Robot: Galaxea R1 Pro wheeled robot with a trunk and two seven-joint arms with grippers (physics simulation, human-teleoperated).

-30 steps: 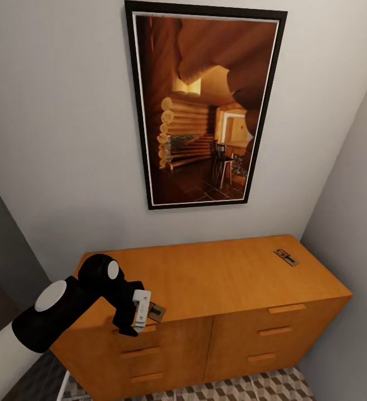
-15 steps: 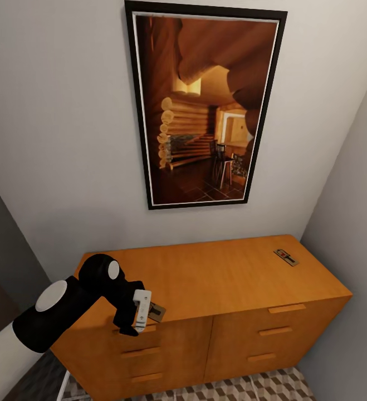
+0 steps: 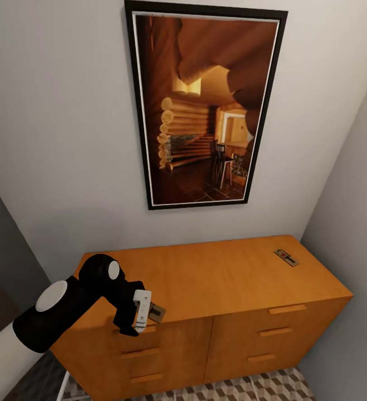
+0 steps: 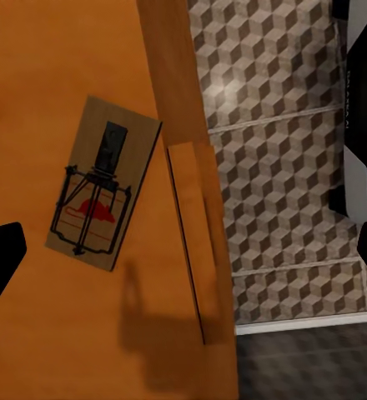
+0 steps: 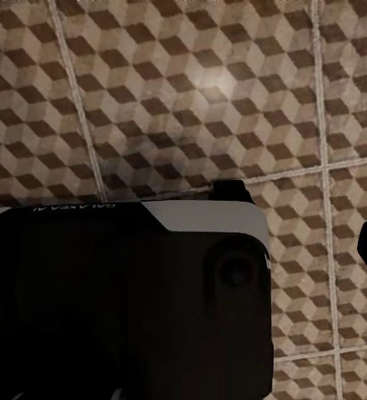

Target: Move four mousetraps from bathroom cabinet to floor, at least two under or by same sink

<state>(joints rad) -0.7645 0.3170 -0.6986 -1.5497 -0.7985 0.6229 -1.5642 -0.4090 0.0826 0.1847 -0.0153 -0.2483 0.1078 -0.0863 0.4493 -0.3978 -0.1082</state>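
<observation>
Wooden mousetrap [image 4: 103, 183] lies flat at the cabinet [image 3: 216, 278] top's front edge, between the open left gripper [image 3: 141, 313] fingers; light, stiff, thin; pinch the board's long edges, avoiding the wire.

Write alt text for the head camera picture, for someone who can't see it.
The robot's black left arm reaches over the front left edge of an orange-brown wooden cabinet, its left gripper poised at a small mousetrap lying there. A second mousetrap lies on the cabinet's far right corner, below a large framed picture of a log cabin interior on the grey wall.
</observation>
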